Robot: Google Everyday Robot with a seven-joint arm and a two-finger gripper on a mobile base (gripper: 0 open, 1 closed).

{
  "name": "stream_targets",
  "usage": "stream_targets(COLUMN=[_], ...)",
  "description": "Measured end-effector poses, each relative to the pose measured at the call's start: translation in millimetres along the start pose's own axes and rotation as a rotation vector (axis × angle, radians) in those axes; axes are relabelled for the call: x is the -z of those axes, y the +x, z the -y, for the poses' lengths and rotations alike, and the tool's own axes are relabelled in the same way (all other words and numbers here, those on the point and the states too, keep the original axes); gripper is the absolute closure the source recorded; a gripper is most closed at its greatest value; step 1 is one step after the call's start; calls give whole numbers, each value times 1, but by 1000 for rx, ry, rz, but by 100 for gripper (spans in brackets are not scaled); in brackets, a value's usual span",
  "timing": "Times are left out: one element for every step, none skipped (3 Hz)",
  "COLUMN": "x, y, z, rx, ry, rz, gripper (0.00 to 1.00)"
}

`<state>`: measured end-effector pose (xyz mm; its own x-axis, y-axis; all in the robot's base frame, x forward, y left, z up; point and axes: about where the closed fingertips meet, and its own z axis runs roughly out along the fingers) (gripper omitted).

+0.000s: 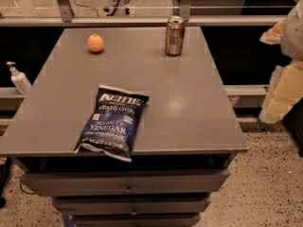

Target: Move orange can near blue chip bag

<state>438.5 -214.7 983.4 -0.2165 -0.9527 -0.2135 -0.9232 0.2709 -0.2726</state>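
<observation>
The jaws are wide apart. The gripper [285, 86] shows only as a pale, cream-coloured bulk at the right edge of the scene, off the table [189, 108] and well apart from everything on it.

The nearest task thing to it is the orange can [174, 36]. It stands upright towards the far edge of the table, right of centre, with bare surface all around it. The blue chip bag [113, 123] lies flat at the near edge, left of centre, well apart from the can. An orange fruit [95, 43] sits at the far left and a pump bottle [19, 78] stands on a ledge beyond the table's left side.

The can has not been grasped, so the step in hand looks like the reach. I would bring the gripper in from the right, level with the can's middle, and close squarely across its round body so it does not tip. The bare table behind the can leaves room on the far side. Carry it low towards the near left and set it upright on bare table just beside the bag's right edge, not on the crinkly foil.
</observation>
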Motion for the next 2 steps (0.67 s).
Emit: stream_targets(x=[0,0], y=[0,0], z=[0,2], rx=[0,1], ry=[0,19], rz=[0,10], gripper=[0,0])
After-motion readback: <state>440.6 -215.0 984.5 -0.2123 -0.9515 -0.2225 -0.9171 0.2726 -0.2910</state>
